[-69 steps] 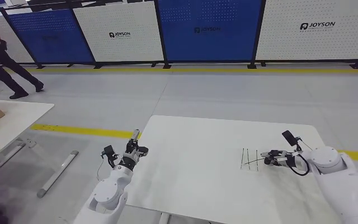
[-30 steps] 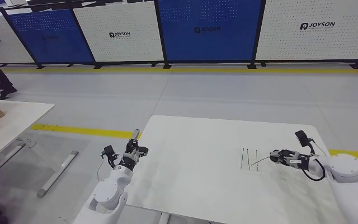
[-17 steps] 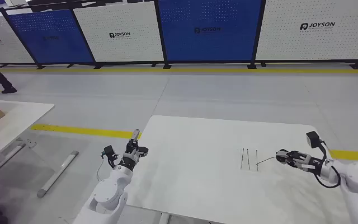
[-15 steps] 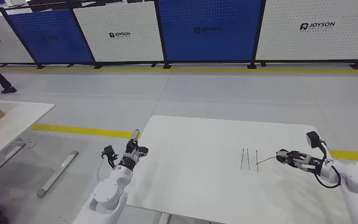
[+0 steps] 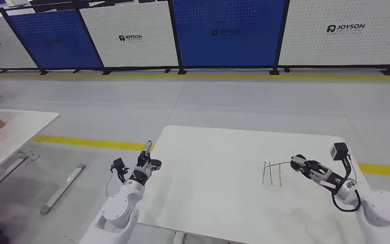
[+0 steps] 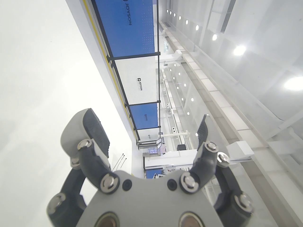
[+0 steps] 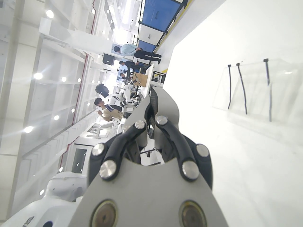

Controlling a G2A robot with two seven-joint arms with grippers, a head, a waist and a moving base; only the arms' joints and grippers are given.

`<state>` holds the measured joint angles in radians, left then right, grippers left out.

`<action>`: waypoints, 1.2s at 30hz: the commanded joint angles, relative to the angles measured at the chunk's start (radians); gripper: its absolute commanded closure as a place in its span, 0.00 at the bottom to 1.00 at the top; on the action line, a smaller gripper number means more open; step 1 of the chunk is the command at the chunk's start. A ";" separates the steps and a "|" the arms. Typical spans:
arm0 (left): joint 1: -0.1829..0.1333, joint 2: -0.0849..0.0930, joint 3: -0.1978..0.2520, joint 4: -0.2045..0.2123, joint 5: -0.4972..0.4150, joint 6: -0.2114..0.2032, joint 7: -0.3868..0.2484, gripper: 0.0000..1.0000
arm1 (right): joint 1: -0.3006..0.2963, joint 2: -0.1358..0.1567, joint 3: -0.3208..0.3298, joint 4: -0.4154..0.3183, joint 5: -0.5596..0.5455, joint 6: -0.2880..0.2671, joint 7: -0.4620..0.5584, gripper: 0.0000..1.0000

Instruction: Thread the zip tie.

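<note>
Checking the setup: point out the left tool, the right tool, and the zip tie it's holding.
left tool (image 6: 149, 126), left wrist view, between its open fingertips.
right tool (image 7: 152, 95), right wrist view, between its shut fingertips.
zip tie (image 5: 279, 163), top view, middle of its strap.

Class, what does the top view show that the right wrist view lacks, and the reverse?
Top view adds: the left gripper, and a thin black zip tie held by the right gripper. Right wrist view adds: what looks like a clear plastic holder, and the right fingers pressed shut. Both: the flat white table and the loose black zip ties.
</note>
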<state>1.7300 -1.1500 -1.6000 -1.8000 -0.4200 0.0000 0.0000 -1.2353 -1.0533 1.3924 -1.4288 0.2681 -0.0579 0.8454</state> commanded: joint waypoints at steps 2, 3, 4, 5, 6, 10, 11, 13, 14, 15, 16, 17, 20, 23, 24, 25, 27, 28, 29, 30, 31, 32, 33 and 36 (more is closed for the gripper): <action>0.000 0.000 0.000 0.000 0.000 0.000 0.000 0.00 | -0.010 -0.001 -0.015 -0.012 0.001 0.032 0.001 1.00; 0.000 0.000 0.000 0.000 0.000 0.000 0.000 0.00 | -0.010 -0.001 -0.015 -0.012 0.001 0.032 0.001 1.00; 0.000 0.000 0.000 0.000 0.000 0.000 0.000 0.00 | -0.010 -0.001 -0.015 -0.012 0.001 0.032 0.001 1.00; 0.000 0.000 0.000 0.000 0.000 0.000 0.000 0.00 | -0.010 -0.001 -0.015 -0.012 0.001 0.032 0.001 1.00; 0.000 0.000 0.000 0.000 0.000 0.000 0.000 0.00 | -0.010 -0.001 -0.015 -0.012 0.001 0.032 0.001 1.00; 0.000 0.000 0.000 0.000 0.000 0.000 0.000 0.00 | -0.010 -0.001 -0.015 -0.012 0.001 0.032 0.001 1.00; 0.000 0.000 0.000 0.000 0.000 0.000 0.000 0.00 | -0.016 -0.003 -0.018 -0.015 0.008 0.033 -0.014 1.00; 0.000 0.000 0.000 0.000 0.000 0.000 0.000 0.00 | -0.031 -0.009 -0.031 -0.031 0.012 0.009 -0.087 1.00; 0.000 0.000 0.000 0.000 0.000 0.000 0.000 0.00 | -0.045 -0.015 -0.041 -0.037 0.039 -0.004 -0.127 1.00; 0.000 0.000 0.000 0.000 0.000 0.000 0.000 0.00 | -0.061 -0.022 -0.058 -0.047 0.065 -0.022 -0.170 1.00; 0.000 0.000 0.000 0.000 0.000 0.000 0.000 0.00 | -0.076 -0.027 -0.073 -0.055 0.071 -0.045 -0.207 1.00; 0.000 0.000 0.000 0.000 0.000 0.000 0.000 0.00 | -0.092 -0.032 -0.088 -0.064 0.080 -0.066 -0.246 1.00; 0.000 0.000 0.000 0.000 0.000 0.000 0.000 0.00 | -0.131 -0.046 -0.130 -0.089 0.072 -0.118 -0.356 1.00; 0.000 0.000 0.000 0.000 0.000 0.000 0.000 0.00 | -0.152 -0.058 -0.175 -0.105 0.016 -0.137 -0.466 1.00; 0.000 0.000 0.000 0.000 0.000 0.000 0.000 0.00 | -0.152 -0.058 -0.175 -0.105 0.016 -0.137 -0.466 1.00; 0.000 0.000 0.000 0.000 0.000 0.000 0.000 0.00 | -0.152 -0.058 -0.175 -0.105 0.016 -0.137 -0.466 1.00; 0.000 0.000 0.000 0.000 0.000 0.000 0.000 0.00 | -0.152 -0.058 -0.175 -0.105 0.016 -0.137 -0.466 1.00; 0.000 0.000 0.000 0.000 0.000 0.000 0.000 0.00 | -0.152 -0.058 -0.175 -0.105 0.016 -0.137 -0.466 1.00; 0.000 0.000 0.000 0.000 0.000 0.000 0.000 0.00 | -0.152 -0.058 -0.175 -0.105 0.016 -0.137 -0.466 1.00; 0.000 0.000 0.000 0.000 0.000 0.000 0.000 0.00 | -0.152 -0.058 -0.175 -0.105 0.016 -0.137 -0.466 1.00; 0.000 0.000 0.000 0.000 0.000 0.000 0.000 0.00 | -0.152 -0.058 -0.175 -0.105 0.016 -0.137 -0.466 1.00; 0.000 0.000 0.000 0.000 0.000 0.000 0.000 0.00 | -0.152 -0.058 -0.175 -0.105 0.016 -0.137 -0.466 1.00; 0.000 0.000 0.000 0.000 0.000 0.000 0.000 0.00 | -0.152 -0.058 -0.175 -0.105 0.016 -0.137 -0.466 1.00; 0.000 0.000 0.000 0.000 0.000 0.000 0.000 0.00 | -0.157 -0.060 -0.176 -0.104 0.024 -0.119 -0.477 1.00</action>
<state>1.7300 -1.1500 -1.6000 -1.8000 -0.4200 0.0000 0.0000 -1.3894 -1.1119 1.2171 -1.5335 0.2871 -0.1905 0.3754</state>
